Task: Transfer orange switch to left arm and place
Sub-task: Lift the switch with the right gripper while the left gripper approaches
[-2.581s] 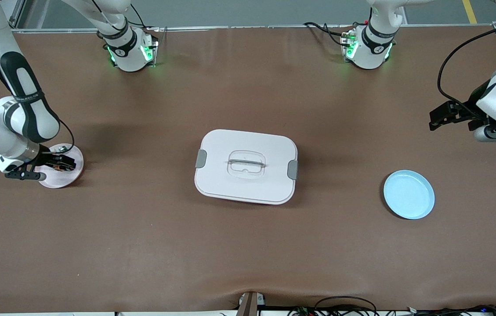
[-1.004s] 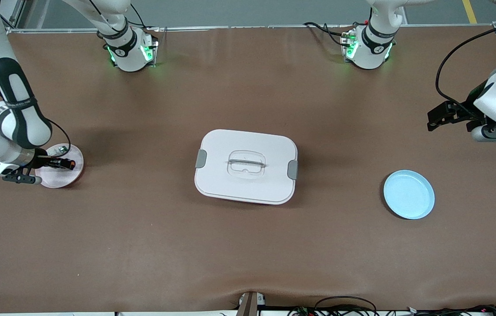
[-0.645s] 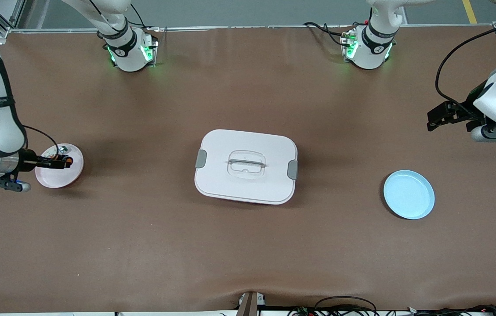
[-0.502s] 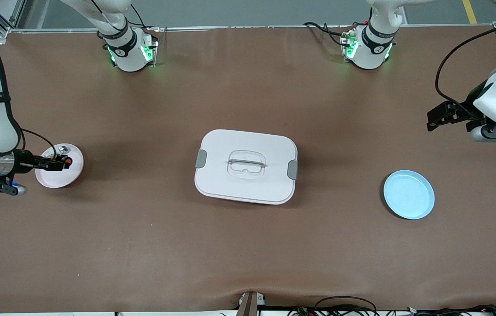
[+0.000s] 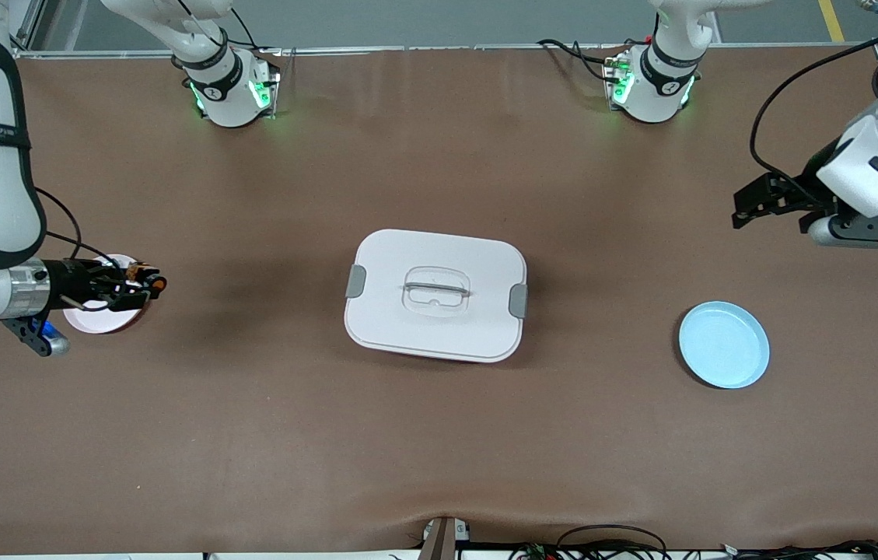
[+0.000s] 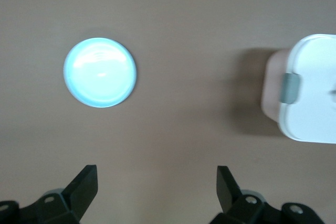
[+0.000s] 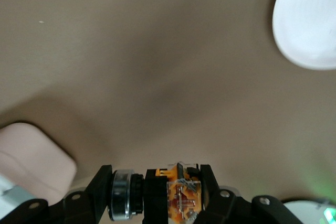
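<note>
My right gripper (image 5: 145, 284) is shut on the orange switch (image 5: 151, 282), a small black part with orange bits, held in the air over the edge of the pink plate (image 5: 96, 319). In the right wrist view the orange switch (image 7: 176, 195) sits crosswise between the fingers of the right gripper (image 7: 157, 192). The white box (image 5: 435, 334) with grey latches lies mid-table. My left gripper (image 5: 746, 210) hangs open over the table at the left arm's end, with nothing between its fingers (image 6: 84, 184). From the left wrist the box (image 6: 310, 103) shows at the edge.
A blue plate (image 5: 723, 344) lies toward the left arm's end, nearer the front camera than the left gripper; it shows as a blue plate (image 6: 100, 72) in the left wrist view. The right wrist view shows the pink plate (image 7: 31, 163) and the white box (image 7: 310, 19).
The right gripper has risen off the pink plate with the switch and shifted toward the box. The left gripper has moved a little toward the box.
</note>
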